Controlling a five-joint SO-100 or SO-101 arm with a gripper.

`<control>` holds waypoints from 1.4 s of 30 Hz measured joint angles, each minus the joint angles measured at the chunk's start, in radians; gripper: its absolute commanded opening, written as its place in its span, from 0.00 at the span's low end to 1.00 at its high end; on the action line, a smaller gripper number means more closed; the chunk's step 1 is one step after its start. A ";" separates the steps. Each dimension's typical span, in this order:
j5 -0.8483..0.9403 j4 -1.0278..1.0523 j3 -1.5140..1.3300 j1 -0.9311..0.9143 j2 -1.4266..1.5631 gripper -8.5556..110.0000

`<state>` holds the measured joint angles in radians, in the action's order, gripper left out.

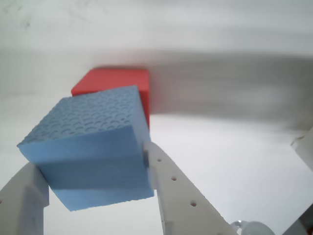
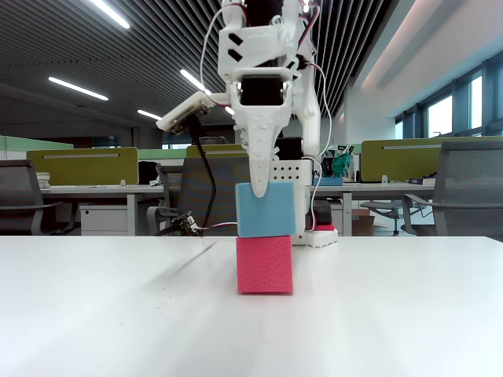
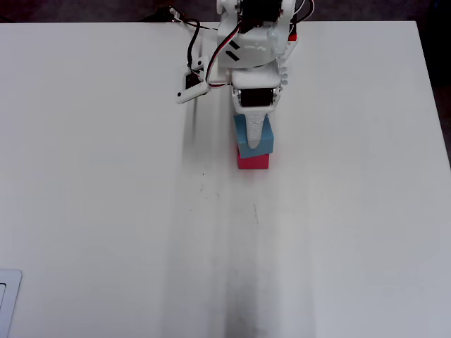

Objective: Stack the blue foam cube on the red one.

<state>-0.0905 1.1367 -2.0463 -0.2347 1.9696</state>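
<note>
The blue foam cube [image 2: 266,209] rests on top of the red one [image 2: 265,265] on the white table [image 2: 118,314], pushed slightly back so a strip of red shows in front in the overhead view. My gripper [image 2: 263,192] comes down from above and is shut on the blue foam cube [image 1: 93,142], with one white finger [image 1: 168,181] against each side. In the wrist view the red one [image 1: 122,81] peeks out behind and below the blue one. From overhead, a finger [image 3: 254,134] covers the middle of the blue foam cube [image 3: 266,143], and the red one [image 3: 252,163] shows just in front of it.
The arm's base [image 3: 257,28] and its cables [image 3: 204,49] sit at the table's far edge. The wrist camera [image 2: 185,114] sticks out to the left of the arm. A pale flat object [image 3: 7,292] lies at the overhead view's bottom-left corner.
</note>
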 measured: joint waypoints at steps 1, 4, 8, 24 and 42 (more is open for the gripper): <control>0.000 0.000 0.000 0.000 -0.003 0.24; 0.000 0.000 0.002 0.000 -0.011 0.27; 0.000 0.017 0.014 0.000 -0.015 0.29; 0.000 0.112 0.043 0.009 0.038 0.36; -0.012 0.140 -0.032 0.098 0.526 0.25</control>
<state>-0.1028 1.2763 -2.0785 -0.1365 2.4958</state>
